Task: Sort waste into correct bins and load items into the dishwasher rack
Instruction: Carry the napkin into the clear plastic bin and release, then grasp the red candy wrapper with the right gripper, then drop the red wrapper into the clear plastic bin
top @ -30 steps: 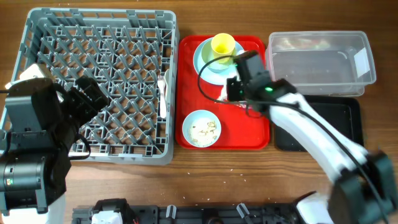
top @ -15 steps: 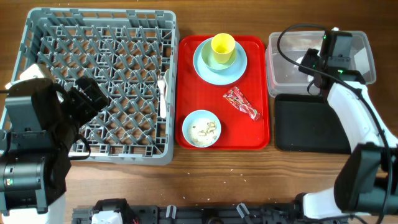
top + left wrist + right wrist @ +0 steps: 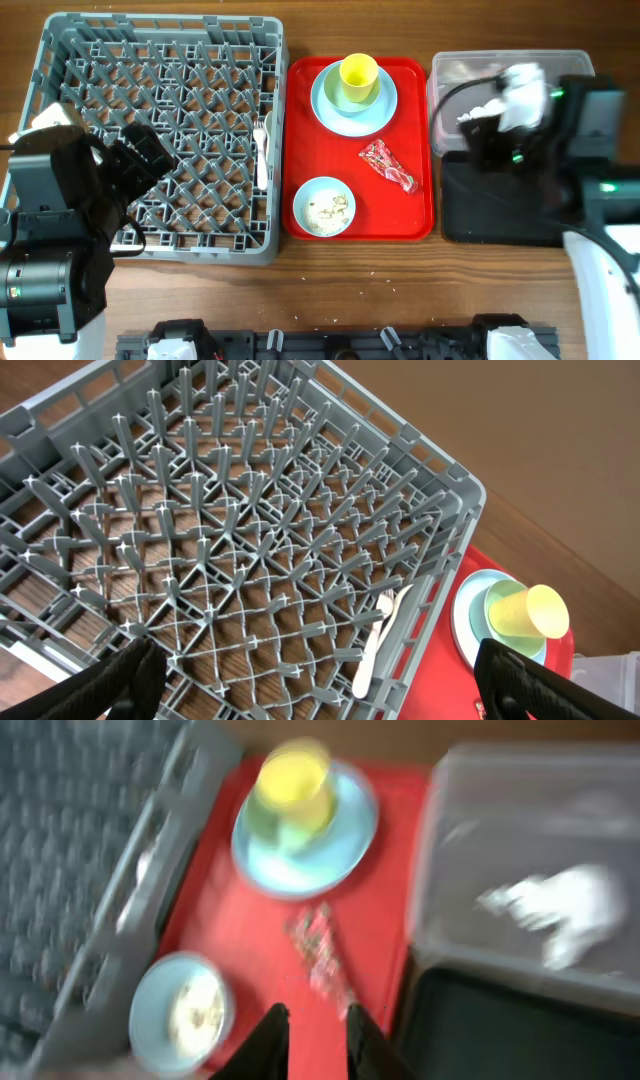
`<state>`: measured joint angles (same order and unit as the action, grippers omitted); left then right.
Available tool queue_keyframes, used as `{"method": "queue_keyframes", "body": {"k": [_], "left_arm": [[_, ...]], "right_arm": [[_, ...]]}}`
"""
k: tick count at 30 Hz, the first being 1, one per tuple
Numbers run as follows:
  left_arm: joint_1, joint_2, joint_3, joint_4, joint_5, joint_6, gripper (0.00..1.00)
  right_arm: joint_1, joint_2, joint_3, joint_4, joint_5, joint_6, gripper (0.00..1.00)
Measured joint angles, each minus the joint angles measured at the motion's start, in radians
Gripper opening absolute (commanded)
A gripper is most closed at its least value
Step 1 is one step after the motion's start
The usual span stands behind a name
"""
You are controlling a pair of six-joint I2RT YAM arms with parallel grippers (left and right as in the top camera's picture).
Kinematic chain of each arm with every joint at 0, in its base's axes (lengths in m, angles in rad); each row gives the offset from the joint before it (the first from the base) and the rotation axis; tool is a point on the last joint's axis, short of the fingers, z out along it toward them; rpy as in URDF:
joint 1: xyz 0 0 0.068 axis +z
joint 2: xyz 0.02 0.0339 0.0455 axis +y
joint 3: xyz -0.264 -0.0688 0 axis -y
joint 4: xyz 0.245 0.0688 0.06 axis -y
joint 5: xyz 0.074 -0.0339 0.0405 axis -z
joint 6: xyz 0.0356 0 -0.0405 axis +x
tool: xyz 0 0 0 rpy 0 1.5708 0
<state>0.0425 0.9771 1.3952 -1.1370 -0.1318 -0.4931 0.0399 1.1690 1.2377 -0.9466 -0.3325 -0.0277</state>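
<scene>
A crumpled white napkin (image 3: 522,95) lies in the clear tub (image 3: 580,125); it also shows in the blurred right wrist view (image 3: 560,910). My right gripper (image 3: 485,150) (image 3: 312,1040) is open and empty, above the black tray's (image 3: 500,220) left end. On the red tray (image 3: 300,100) lie a red-and-clear wrapper (image 3: 387,165) (image 3: 320,950), a pale blue bowl with food scraps (image 3: 324,206) (image 3: 185,1010), and a yellow cup (image 3: 358,73) (image 3: 525,610) on a pale blue plate (image 3: 330,110). My left gripper (image 3: 140,160) (image 3: 320,680) is open above the grey rack (image 3: 60,40).
A white plastic utensil (image 3: 262,150) (image 3: 380,640) lies along the rack's right side. The rack stands directly against the red tray's left edge. The tub and black tray stand right of the red tray.
My right arm went from the red tray to the clear tub, and the napkin now lies in the tub. The arm has drawn back toward the black tray. The left arm has not moved.
</scene>
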Motion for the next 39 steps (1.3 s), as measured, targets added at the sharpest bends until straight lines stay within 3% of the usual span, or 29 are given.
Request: {"method": "queue_keyframes", "body": {"k": [6,9,14,26,27,29,30,31,32,34,39], "left_arm": [[0.0,0.0,0.0,0.0,0.0,0.0,1.0],[0.0,0.0,0.0,0.0,0.0,0.0,1.0],[0.0,0.0,0.0,0.001,0.0,0.0,1.0],[0.0,0.0,0.0,0.0,0.0,0.0,1.0],[0.0,0.0,0.0,0.0,0.0,0.0,1.0],[0.0,0.0,0.0,0.0,0.0,0.0,1.0],[0.0,0.0,0.0,0.0,0.0,0.0,1.0],[0.0,0.0,0.0,0.0,0.0,0.0,1.0],[0.0,0.0,0.0,0.0,0.0,0.0,1.0],[0.0,0.0,0.0,0.0,0.0,0.0,1.0],[0.0,0.0,0.0,0.0,0.0,0.0,1.0]], "right_arm": [[0.19,0.136,-0.199,0.134,0.056,0.019,0.47],[0.271,0.275,-0.209,0.211,0.116,0.023,0.53],[0.359,0.459,-0.21,0.331,0.211,0.001,0.71],[0.359,0.638,-0.211,0.478,0.262,-0.046,0.72],[0.359,0.652,-0.211,0.482,0.266,-0.046,0.7],[0.359,0.652,-0.211,0.485,0.27,-0.048,0.54],[0.359,0.652,-0.211,0.485,0.274,-0.048,0.52],[0.359,0.652,-0.211,0.484,0.275,-0.048,0.45],[0.359,0.652,-0.211,0.484,0.275,-0.049,0.27],[0.359,0.652,-0.211,0.481,0.278,-0.047,0.05],[0.359,0.652,-0.208,0.443,0.257,0.0,0.04]]}}
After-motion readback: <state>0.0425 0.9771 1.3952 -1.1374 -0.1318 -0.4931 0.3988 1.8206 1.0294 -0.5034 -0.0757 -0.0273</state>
